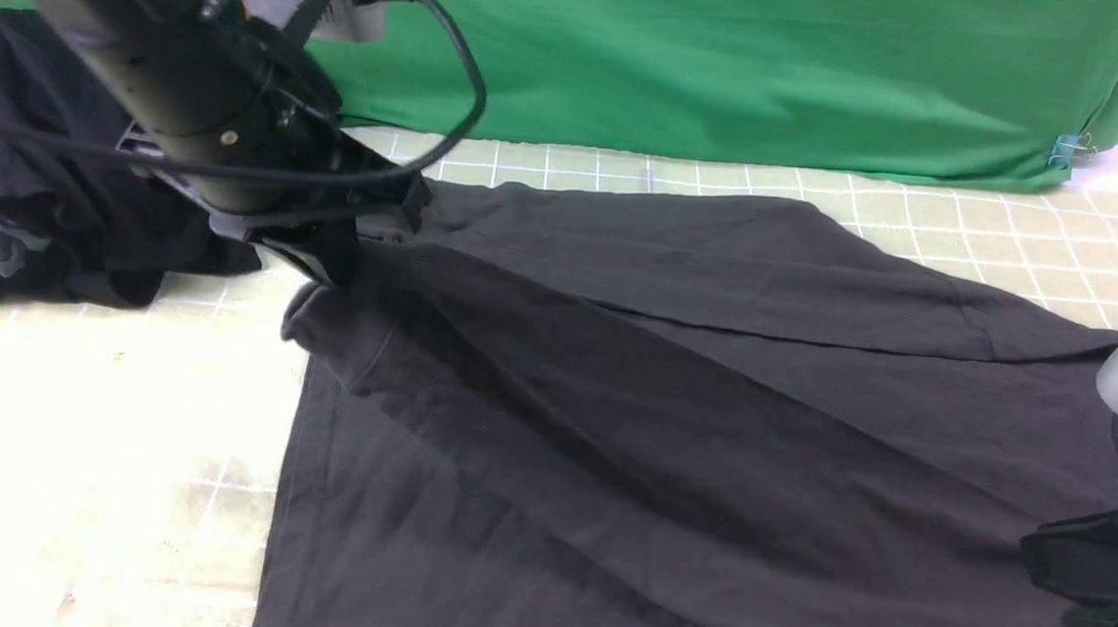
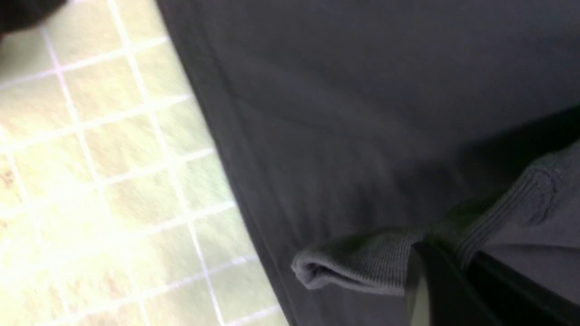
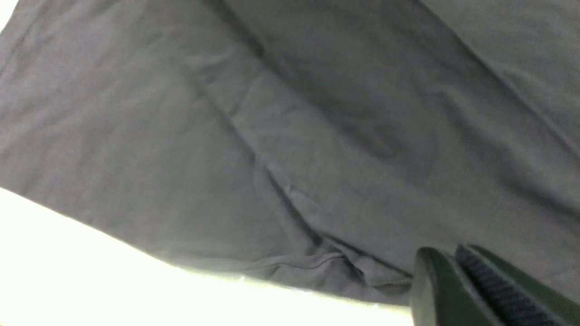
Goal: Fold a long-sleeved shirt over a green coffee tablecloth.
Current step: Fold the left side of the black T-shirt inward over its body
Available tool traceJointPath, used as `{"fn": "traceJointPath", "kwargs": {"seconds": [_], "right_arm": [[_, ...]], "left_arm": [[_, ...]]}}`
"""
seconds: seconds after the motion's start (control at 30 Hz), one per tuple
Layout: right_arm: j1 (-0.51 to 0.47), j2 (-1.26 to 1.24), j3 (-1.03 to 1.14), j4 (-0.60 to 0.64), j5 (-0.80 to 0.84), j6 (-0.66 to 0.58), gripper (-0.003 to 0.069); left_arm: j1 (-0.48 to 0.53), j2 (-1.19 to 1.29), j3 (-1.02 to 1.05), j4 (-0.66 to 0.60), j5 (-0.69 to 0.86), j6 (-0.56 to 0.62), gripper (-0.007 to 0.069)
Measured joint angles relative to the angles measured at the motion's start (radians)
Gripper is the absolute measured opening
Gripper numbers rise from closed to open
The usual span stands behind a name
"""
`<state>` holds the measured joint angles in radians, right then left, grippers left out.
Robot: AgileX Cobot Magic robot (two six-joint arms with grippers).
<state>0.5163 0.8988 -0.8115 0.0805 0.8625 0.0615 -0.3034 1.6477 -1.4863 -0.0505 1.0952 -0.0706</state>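
The charcoal long-sleeved shirt (image 1: pixel 672 390) lies spread over the green coffee tablecloth (image 1: pixel 1017 237), a pale yellow-green cloth with a white grid. My left gripper (image 1: pixel 331 273) hangs over the shirt's far left corner, shut on a ribbed cuff (image 2: pixel 362 267). It holds the cuff a little above the body of the shirt (image 2: pixel 362 113). In the left wrist view the left gripper (image 2: pixel 453 262) pinches the rib between dark fingers. My right gripper (image 1: pixel 1082 576) hangs at the right edge over the shirt. In the right wrist view the right gripper (image 3: pixel 446 253) has its jaws together with no cloth between them, well above the shirt.
A heap of blacker clothing with grey-blue fabric (image 1: pixel 27 178) lies at the far left, right beside the left arm. A plain deep green cloth (image 1: pixel 733 70) hangs along the back, with a blue clip (image 1: pixel 1067 149) at its right corner. Bare tablecloth (image 1: pixel 96 458) shows at the near left.
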Motion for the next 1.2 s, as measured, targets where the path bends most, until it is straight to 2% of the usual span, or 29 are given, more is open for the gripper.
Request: {"fn": "traceJointPath", "kwargs": {"seconds": [0.17,0.4,0.53,0.6,0.67,1.03,1.2], "right_arm": [[0.000,0.004,0.000,0.005,0.017,-0.013,0.0045],[0.000,0.108,0.000,0.055,0.173,-0.113,0.0072],[0.000,0.278,0.000,0.050,0.200,-0.192,0.0183],[0.000,0.374,0.000,0.019,0.167,-0.207,0.0255],[0.000,0.454,-0.001,-0.018,0.129,-0.211,0.0295],[0.000,0.657,-0.001,-0.045,-0.052,-0.215,0.0315],[0.000,0.712,-0.001,-0.045,-0.070,-0.215,0.0309]], "left_arm": [[0.047,0.112,-0.006,0.016,-0.003,0.024,0.0007],[0.068,0.192,-0.007,0.051,-0.043,0.027,0.0007],[0.068,0.217,-0.009,0.051,-0.066,0.027,0.0007],[0.068,0.224,-0.009,0.051,-0.073,0.029,0.0007],[0.068,0.230,-0.009,0.051,-0.073,0.029,0.0007],[0.068,0.246,-0.010,0.051,-0.074,0.037,0.0007],[0.068,0.260,-0.010,0.051,-0.074,0.038,0.0007]]}}
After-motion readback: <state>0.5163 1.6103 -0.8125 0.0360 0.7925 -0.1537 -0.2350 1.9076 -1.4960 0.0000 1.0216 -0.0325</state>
